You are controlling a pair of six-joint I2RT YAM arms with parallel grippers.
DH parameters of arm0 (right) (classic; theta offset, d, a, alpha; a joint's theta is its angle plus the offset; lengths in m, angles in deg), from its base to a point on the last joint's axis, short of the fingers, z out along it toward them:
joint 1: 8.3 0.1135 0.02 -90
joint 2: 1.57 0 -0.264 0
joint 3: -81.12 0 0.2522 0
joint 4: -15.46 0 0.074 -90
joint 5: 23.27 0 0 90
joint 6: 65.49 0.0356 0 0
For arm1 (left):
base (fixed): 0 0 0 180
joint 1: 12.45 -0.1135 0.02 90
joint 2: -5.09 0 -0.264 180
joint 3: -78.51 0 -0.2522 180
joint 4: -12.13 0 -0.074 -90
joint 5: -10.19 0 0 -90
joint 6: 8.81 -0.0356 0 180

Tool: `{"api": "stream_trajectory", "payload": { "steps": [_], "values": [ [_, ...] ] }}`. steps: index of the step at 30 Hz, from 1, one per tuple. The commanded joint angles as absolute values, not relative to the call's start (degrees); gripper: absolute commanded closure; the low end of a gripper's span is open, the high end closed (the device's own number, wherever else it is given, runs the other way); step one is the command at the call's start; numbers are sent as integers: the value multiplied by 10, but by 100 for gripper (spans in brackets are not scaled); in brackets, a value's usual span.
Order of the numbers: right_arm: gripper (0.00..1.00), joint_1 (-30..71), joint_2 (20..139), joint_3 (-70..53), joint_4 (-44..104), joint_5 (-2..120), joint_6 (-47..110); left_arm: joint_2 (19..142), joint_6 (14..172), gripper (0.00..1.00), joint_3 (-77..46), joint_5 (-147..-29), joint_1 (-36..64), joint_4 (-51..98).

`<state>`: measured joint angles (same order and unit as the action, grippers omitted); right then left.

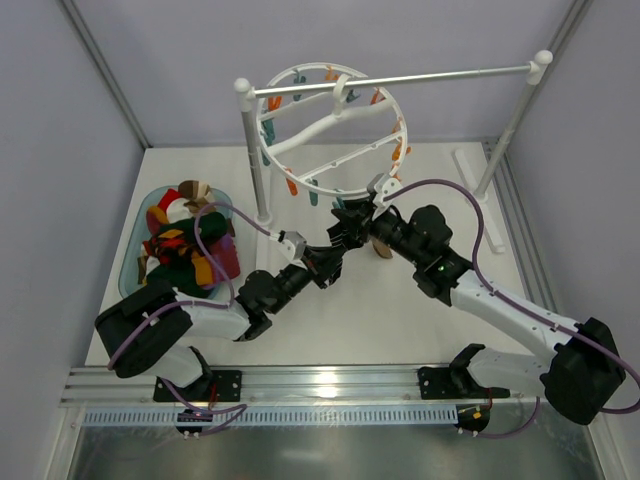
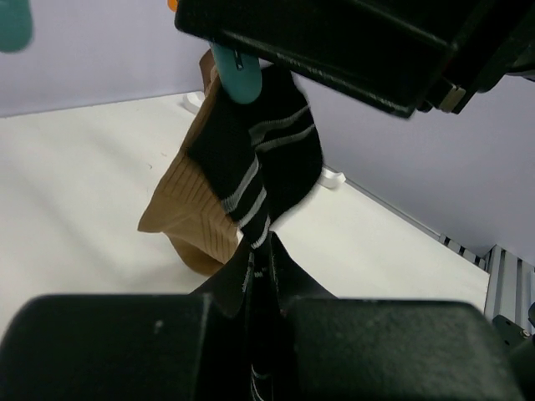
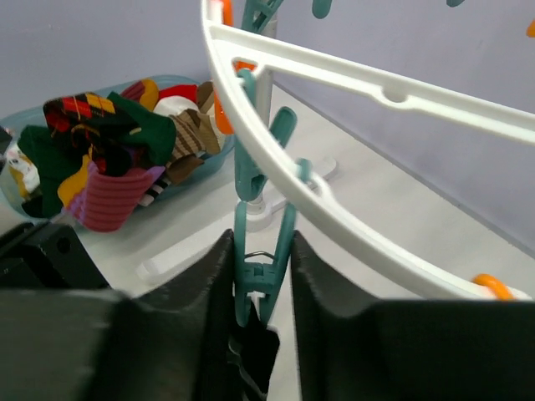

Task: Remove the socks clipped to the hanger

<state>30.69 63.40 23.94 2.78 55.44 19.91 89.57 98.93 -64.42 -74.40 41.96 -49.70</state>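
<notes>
Hanging striped sock (image 2: 261,154), teal clip (image 3: 260,271)

The striped sock (image 2: 267,159) half hides the brown sock (image 2: 188,213), its tip lost inside the left tool (image 2: 261,261).

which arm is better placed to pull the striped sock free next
Left, probably. The left tool is shut on the lower end of the black striped sock, which hangs from a teal clip. The right tool pinches that clip, so it suits releasing, not pulling.
</notes>
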Motion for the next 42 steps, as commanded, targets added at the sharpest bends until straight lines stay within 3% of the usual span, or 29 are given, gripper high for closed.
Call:
{"api": "stream_trajectory", "payload": {
  "steps": [1, 2, 3, 11, 13, 14, 17, 23, 24, 31, 36, 42],
  "values": [
    [76, 305, 643, 205, 12, 535, 197, 903, 983, 100, -647, -750, 423, -562],
    [92, 306, 644, 203, 13, 538, 198, 903, 983, 100, -647, -750, 423, -562],
    [95, 306, 645, 203, 11, 547, 196, 903, 984, 100, -647, -750, 423, -563],
    [96, 306, 646, 206, 10, 569, 198, 903, 979, 100, -650, -745, 423, -562],
    [87, 306, 644, 209, 11, 588, 201, 898, 975, 100, -653, -731, 423, -559],
    [56, 306, 642, 215, 13, 594, 204, 894, 968, 100, -657, -723, 423, -555],
    [26, 306, 627, 239, 4, 607, 206, 875, 952, 100, -669, -680, 422, -530],
    [9, 305, 558, 319, -29, 649, 206, 795, 952, 100, -693, -582, 388, -397],
    [1, 305, 549, 325, -26, 662, 206, 780, 968, 100, -694, -579, 356, -365],
    [0, 305, 453, 379, -15, 721, 195, 639, 1066, 100, -701, -557, 184, -136],
    [1, 299, 391, 415, -11, 765, 182, 515, 1061, 100, -681, -432, 165, 28],
    [0, 295, 373, 430, -19, 761, 184, 484, 1108, 100, -674, -392, 72, 66]
  ]
}}
